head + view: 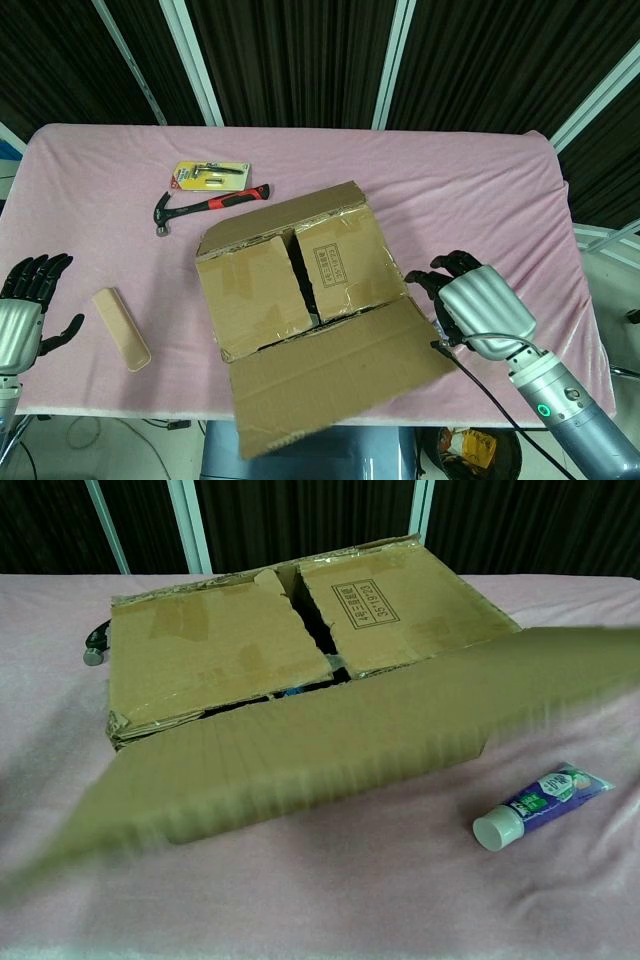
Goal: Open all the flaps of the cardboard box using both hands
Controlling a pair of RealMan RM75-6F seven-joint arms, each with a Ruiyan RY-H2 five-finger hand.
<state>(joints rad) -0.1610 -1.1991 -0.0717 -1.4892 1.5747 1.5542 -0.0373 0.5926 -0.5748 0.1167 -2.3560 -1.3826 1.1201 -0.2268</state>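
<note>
The cardboard box point(300, 270) sits mid-table. Its long near flap point(335, 375) is folded out toward me and hangs past the table's front edge; in the chest view the same near flap point(350, 745) is blurred. Two inner flaps, the left one point(255, 290) and the right one point(345, 262), lie down over the opening with a dark gap between them. The far flap point(285, 212) is folded outward and down. My right hand point(478, 310) hovers just right of the near flap, fingers apart, holding nothing. My left hand point(25, 312) is at the table's left edge, open and far from the box.
A red-handled hammer point(210, 205) and a yellow blister pack point(210, 177) lie behind the box on the left. A tan case point(122, 328) lies near the left front edge. A toothpaste tube point(545, 800) lies right of the box's front corner. Pink cloth covers the table point(480, 190).
</note>
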